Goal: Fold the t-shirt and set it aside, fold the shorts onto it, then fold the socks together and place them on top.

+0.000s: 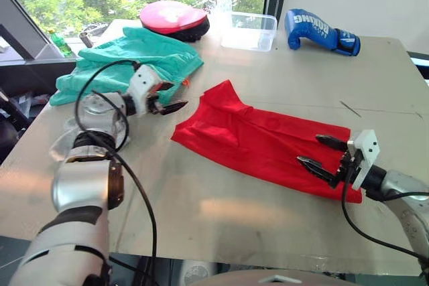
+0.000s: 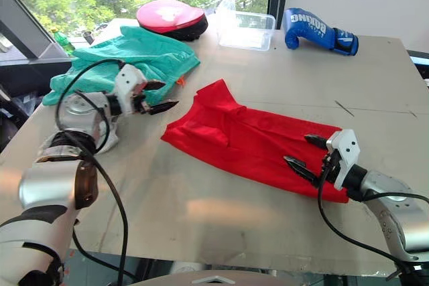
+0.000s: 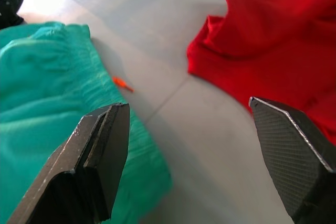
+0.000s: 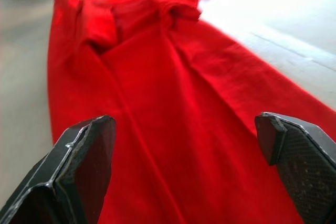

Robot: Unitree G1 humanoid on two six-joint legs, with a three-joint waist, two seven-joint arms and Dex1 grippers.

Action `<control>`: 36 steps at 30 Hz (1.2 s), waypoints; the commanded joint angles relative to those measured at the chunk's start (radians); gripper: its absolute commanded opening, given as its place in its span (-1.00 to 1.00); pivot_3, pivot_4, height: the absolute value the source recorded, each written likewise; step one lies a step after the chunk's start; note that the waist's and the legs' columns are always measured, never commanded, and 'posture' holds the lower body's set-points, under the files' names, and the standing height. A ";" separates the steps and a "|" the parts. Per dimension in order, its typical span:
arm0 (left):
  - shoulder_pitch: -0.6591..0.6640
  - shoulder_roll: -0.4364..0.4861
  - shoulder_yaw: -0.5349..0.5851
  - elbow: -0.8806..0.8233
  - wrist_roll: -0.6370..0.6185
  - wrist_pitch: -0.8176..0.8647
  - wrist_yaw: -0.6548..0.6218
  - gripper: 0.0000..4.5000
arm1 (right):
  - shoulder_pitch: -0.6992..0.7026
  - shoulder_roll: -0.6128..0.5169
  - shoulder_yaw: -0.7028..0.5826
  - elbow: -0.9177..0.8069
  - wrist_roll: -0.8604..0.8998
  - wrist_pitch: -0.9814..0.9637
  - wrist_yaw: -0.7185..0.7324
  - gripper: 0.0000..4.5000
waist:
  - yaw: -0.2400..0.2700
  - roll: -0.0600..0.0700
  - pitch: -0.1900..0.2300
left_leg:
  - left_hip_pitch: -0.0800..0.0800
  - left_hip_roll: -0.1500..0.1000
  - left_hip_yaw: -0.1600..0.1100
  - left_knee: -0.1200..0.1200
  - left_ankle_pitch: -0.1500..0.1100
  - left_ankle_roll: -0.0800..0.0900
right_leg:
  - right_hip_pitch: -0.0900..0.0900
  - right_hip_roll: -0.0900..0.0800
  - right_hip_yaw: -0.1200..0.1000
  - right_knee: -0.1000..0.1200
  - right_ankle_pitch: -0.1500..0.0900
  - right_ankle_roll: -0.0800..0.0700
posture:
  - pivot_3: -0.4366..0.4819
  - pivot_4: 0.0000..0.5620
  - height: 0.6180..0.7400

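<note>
Near the tabletop's right edge, the right gripper (image 1: 320, 153) gapes empty over the t-shirt (image 1: 261, 140); thin fabric may bunch when pinched.

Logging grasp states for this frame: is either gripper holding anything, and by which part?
Nothing is held. The right gripper is open over the hem end of the bright red thin-fabric t-shirt; the left gripper is open between it and the teal-green fabric shorts.
</note>
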 commanded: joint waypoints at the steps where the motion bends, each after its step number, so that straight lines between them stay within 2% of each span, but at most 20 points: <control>1: 0.019 0.074 0.001 -0.104 -0.059 0.077 -0.197 0.73 | -0.022 -0.047 -0.021 -0.017 0.009 0.031 0.036 1.00 | -0.001 0.000 0.000 | 0.000 0.000 0.000 0.000 0.000 0.000 | 0.000 0.000 0.000 0.000 0.000 0.000 | -0.05 -0.47 0.91; 3: 0.073 0.111 -0.030 -0.185 -0.084 0.109 -0.315 0.73 | -0.017 -0.081 -0.027 -0.014 0.005 0.041 0.062 1.00 | -0.002 0.000 0.000 | 0.000 0.000 0.000 0.000 0.000 0.000 | 0.000 0.000 0.000 0.000 0.000 0.000 | -0.05 -0.47 0.91; 7: 0.242 0.168 -0.144 -0.399 -0.180 0.111 -0.346 0.73 | 0.033 -0.136 -0.070 -0.068 0.029 0.082 0.087 1.00 | -0.002 0.000 0.000 | 0.001 0.001 0.000 -0.001 0.000 0.000 | 0.000 -0.001 0.000 0.000 0.000 0.000 | -0.05 -0.47 0.91; 13: 0.310 0.087 -0.152 -0.467 -0.170 0.057 -0.310 0.73 | 0.162 -0.178 -0.138 -0.157 0.047 0.137 0.098 1.00 | 0.010 -0.001 -0.001 | 0.000 0.001 -0.001 0.000 0.000 0.000 | 0.001 -0.002 -0.001 0.000 0.000 0.000 | -0.05 -0.47 0.91; 17: 0.296 0.021 -0.154 -0.440 -0.153 0.034 -0.246 0.22 | 0.214 -0.170 -0.170 -0.171 0.036 0.142 0.081 1.00 | 0.011 -0.001 -0.001 | 0.001 0.001 -0.001 0.000 0.000 0.000 | 0.001 -0.001 0.000 0.000 0.000 0.000 | -0.05 -0.47 0.91; 20: 0.287 0.000 -0.156 -0.410 -0.141 0.020 -0.227 -0.46 | 0.235 -0.160 -0.189 -0.178 0.041 0.150 0.066 1.00 | 0.001 -0.001 -0.001 | 0.001 0.001 -0.001 0.000 0.000 0.000 | 0.001 0.000 0.000 0.000 0.000 0.000 | -0.05 -0.47 0.91; 23: 0.281 -0.001 -0.166 -0.377 -0.130 0.010 -0.229 -0.99 | 0.251 -0.150 -0.200 -0.179 0.041 0.151 0.061 1.00 | -0.002 -0.001 -0.001 | 0.001 0.001 -0.002 0.000 0.000 0.000 | 0.001 0.000 0.000 0.000 0.000 0.000 | -0.05 -0.47 0.91; 30: 0.295 0.025 -0.190 -0.367 -0.122 0.101 -0.304 -0.99 | 0.283 -0.163 -0.201 -0.168 0.009 0.137 0.083 1.00 | -0.001 -0.001 -0.001 | 0.001 0.001 -0.002 0.000 0.000 0.000 | 0.001 0.000 0.000 0.000 0.000 0.000 | -0.05 -0.47 0.91; 36: 0.326 0.031 -0.177 -0.411 -0.134 0.146 -0.293 -0.99 | 0.367 -0.221 -0.214 -0.215 -0.011 0.127 0.155 1.00 | -0.003 -0.001 -0.001 | 0.001 0.001 -0.002 0.000 0.000 0.000 | 0.001 0.000 0.000 0.000 0.000 0.000 | -0.05 -0.47 0.91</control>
